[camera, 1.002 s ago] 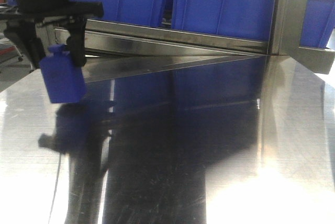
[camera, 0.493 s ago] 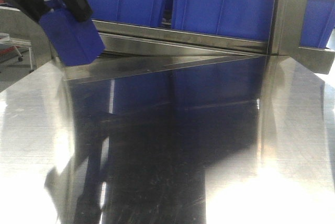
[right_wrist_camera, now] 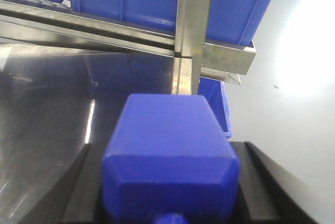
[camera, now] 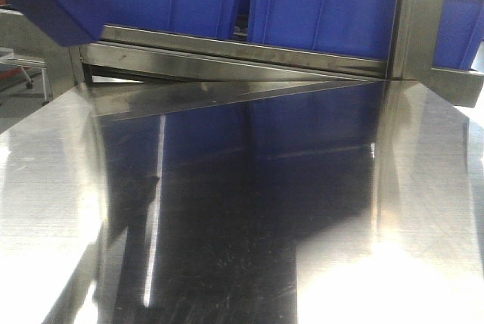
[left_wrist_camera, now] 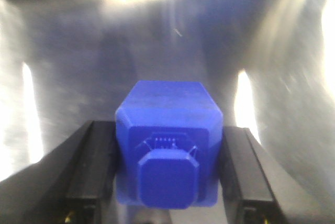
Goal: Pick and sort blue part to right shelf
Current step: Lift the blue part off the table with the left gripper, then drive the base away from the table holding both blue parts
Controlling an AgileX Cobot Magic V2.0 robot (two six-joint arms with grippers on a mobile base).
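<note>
Left fingers (left_wrist_camera: pixel 89 177) pinch the blue part (left_wrist_camera: pixel 167 130) (matte, octagonal stub cap).

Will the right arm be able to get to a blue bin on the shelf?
Probably yes. The bin sits straight ahead of the right gripper, with open space between. A metal post stands in front of part of it, so the arm may need to go beside that. It holds a blue part.

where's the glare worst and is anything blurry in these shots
Front view: glare whitens the table at both near corners, and the blue part at top left is smeared. Left wrist view: soft all over, bright streaks beside the part. Right wrist view: the second blue part is sharper, the floor at right overexposed.
</note>
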